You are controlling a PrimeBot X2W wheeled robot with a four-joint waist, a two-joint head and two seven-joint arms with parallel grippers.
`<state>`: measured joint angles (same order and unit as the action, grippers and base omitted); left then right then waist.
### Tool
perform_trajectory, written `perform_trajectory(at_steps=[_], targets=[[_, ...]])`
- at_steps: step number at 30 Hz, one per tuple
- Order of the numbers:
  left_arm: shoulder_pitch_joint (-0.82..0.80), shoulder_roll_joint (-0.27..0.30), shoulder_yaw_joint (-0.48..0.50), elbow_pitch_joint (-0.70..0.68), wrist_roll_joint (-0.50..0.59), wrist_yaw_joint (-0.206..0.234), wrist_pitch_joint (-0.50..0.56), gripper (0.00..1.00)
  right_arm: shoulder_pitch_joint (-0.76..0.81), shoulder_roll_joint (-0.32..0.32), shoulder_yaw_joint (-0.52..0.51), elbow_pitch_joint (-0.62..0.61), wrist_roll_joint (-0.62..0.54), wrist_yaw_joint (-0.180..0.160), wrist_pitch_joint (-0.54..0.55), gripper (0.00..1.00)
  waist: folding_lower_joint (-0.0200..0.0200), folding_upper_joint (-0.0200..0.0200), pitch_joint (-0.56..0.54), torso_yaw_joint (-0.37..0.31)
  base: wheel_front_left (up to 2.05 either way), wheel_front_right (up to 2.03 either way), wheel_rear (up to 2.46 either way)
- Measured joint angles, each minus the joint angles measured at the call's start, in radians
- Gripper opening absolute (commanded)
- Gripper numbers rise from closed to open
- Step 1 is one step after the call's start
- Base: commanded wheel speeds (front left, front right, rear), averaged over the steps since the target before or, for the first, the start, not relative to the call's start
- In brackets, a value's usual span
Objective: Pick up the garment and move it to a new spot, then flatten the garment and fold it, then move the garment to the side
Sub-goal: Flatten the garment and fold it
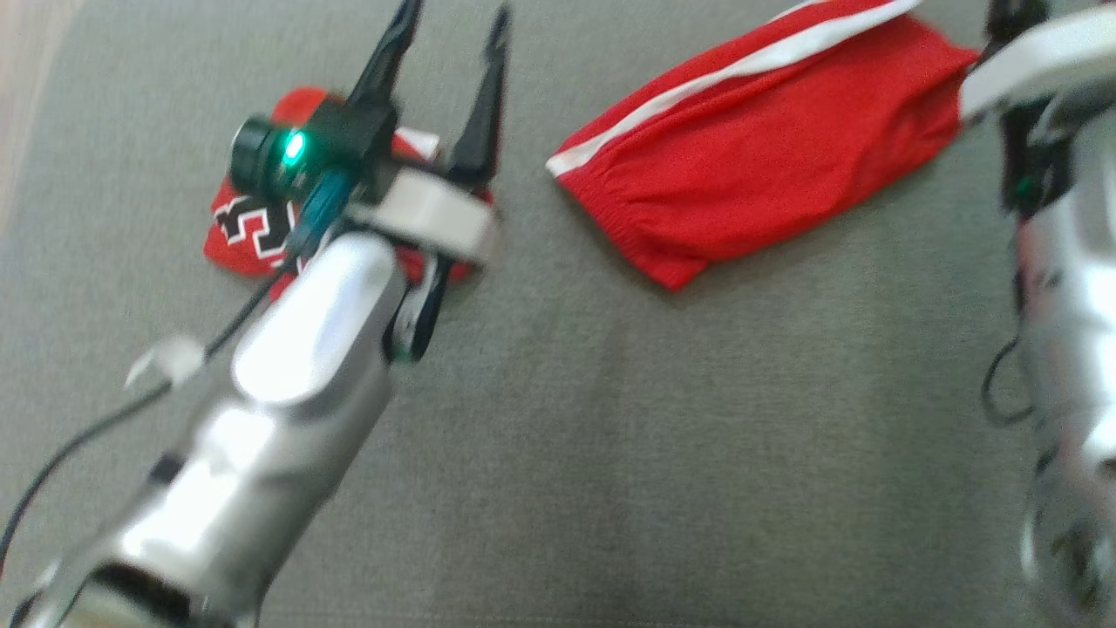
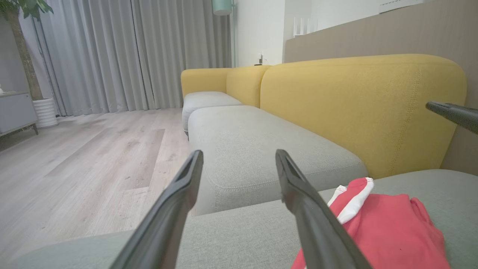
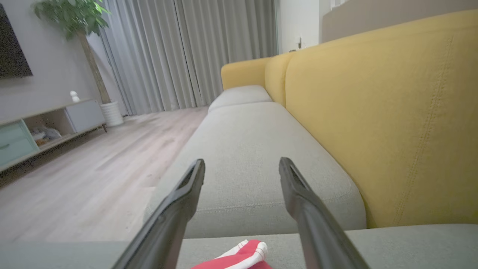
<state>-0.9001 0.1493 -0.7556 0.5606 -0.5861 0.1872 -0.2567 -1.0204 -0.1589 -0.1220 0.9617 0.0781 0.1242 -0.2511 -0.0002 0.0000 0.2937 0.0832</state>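
The left gripper (image 1: pixel 455 17) and the right gripper (image 3: pixel 242 164) are wide open and empty, the striped garment (image 1: pixel 767 148) lies on the sofa seat (image 1: pixel 610 436) between them, so I would pinch both ends together (low, evenly).

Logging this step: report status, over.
Left gripper, right gripper open, empty. Folded red white-striped fabric garment lies free on grey sofa cushion. Second red cloth, black-and-white pattern, beneath left gripper.
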Motion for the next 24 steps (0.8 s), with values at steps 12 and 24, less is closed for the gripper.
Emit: perform_trajectory(at_steps=[12, 24], targets=[[0.479, 0.073, 0.202, -0.21, 0.065, 0.039, 0.0, 1.0, 0.638, 0.085, 0.124, -0.483, 0.226, 0.0, 0.0, 1.0, -0.0001, 0.0, -0.167, -0.09, 0.0, 0.0, 0.0], [0.696, 0.046, 0.281, -0.25, 0.142, 0.011, 0.0, 1.0, 0.895, 0.106, 0.162, -0.645, 0.237, 0.0, 0.014, 1.0, 0.0002, 0.0001, -0.19, -0.103, 0.0, 0.0, 0.0]])
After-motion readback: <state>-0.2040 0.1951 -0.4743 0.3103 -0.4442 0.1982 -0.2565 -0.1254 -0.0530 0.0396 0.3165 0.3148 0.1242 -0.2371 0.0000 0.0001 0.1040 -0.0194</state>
